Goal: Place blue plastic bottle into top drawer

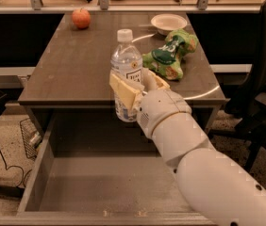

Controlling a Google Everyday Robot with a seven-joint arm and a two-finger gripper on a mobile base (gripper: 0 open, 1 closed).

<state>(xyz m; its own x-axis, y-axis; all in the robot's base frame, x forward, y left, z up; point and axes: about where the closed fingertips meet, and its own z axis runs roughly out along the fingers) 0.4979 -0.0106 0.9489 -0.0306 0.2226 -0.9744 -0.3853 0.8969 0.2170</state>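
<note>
The blue plastic bottle [126, 65] is clear with a white cap and white label. It is upright, held in the air over the desk's front edge and the back of the drawer. My gripper [137, 89] is shut on its lower half, one tan finger [123, 91] across the front of the label. The top drawer [109, 182] is pulled out below the desk, wide and shallow with a bare grey-brown bottom. My white arm reaches in from the lower right and covers the drawer's right side.
On the desk [71, 74] stand a red apple [81, 18] at the far left, a white bowl [169, 22] at the back right and a green chip bag [170, 54] right of the bottle. A black chair [265, 93] stands at the right. A wire basket [29, 138] sits on the floor at the left.
</note>
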